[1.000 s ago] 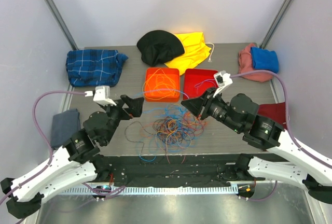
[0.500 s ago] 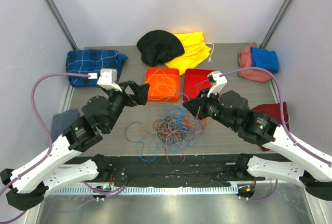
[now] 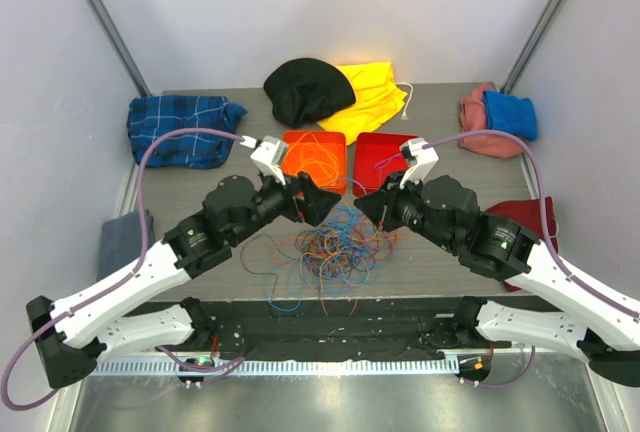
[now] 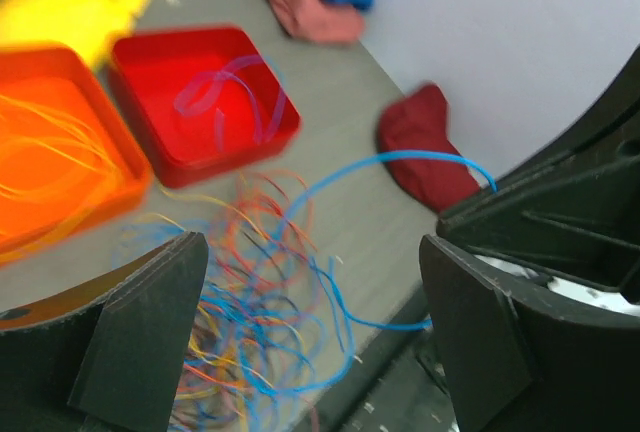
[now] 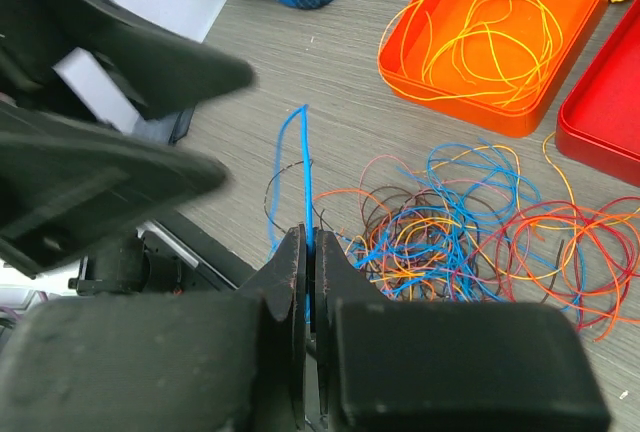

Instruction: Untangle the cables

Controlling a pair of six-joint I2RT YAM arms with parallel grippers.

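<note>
Your right hand [image 5: 308,244] is pinched tight on one blue cable [image 5: 296,152], which arcs up from the heap of cables [image 3: 335,249]. The heap lies on the table [image 3: 440,117] between the two arms, just in front of the orange tray [image 3: 290,184] and the red tray [image 3: 372,142]. Your left hand [image 4: 310,252] stands wide, gripping nothing, over the heap's left edge. Orange loops [image 5: 480,27] lie in the orange tray, and a purple loop [image 4: 215,92] lies in the red tray.

cables [image 3: 330,247]: thin wires, orange, yellow, blue, red, loosely tangled | heap flat on table [image 3: 450,117], centre-near | orange-yellow loops [image 5: 490,27] coiled in orange tray [image 5: 455,104], beyond heap, left | purple loops [image 4: 215,92] in red tray [image 4: 215,160], beyond heap, right | one blue strand [image 5: 296,142] arcing above heap, pinched in right gripper [image 5: 305,242]
</note>
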